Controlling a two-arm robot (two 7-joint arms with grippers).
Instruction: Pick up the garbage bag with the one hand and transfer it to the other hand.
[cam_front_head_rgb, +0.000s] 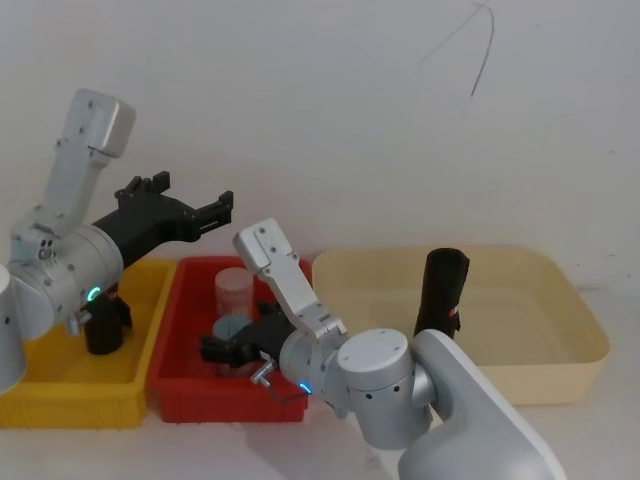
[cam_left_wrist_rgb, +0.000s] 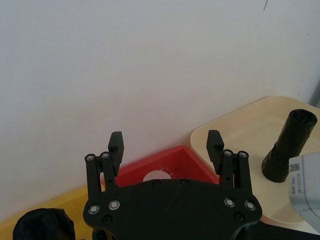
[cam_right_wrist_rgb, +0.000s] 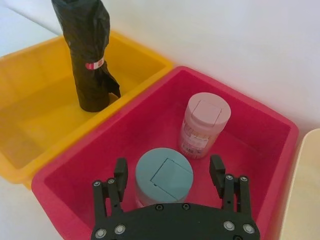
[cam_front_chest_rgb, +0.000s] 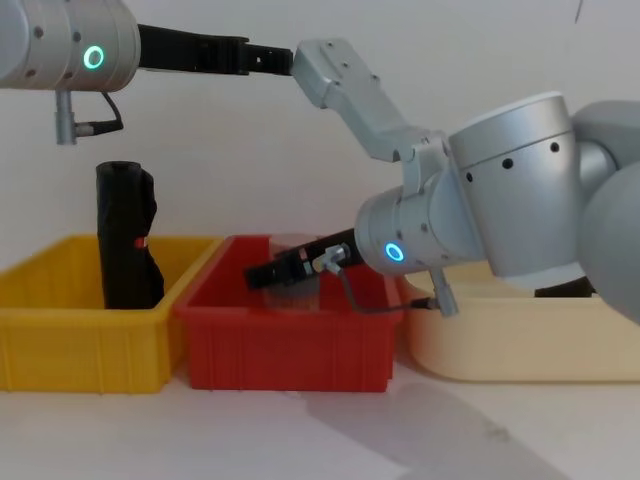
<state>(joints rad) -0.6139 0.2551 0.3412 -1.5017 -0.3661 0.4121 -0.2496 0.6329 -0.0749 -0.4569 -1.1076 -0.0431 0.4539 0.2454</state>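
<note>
Bag: garbage bag (cam_front_head_rgb: 440, 290) upright in beige tub (cam_front_head_rgb: 560, 375), right of red bin (cam_front_chest_rgb: 285, 350).
Grippers: left gripper (cam_left_wrist_rgb: 165, 145) spread above red bin; right gripper (cam_right_wrist_rgb: 170, 167) spread inside it.
Plan: I hold left still above the bins.

White table (cam_front_chest_rgb: 300, 430) carries three bins in row across lower part of chest view: yellow bin (cam_front_chest_rgb: 85, 355) at left, red bin (cam_front_chest_rgb: 285, 355) in centre, cream bin (cam_front_chest_rgb: 500, 345) at right, sides touching.
</note>
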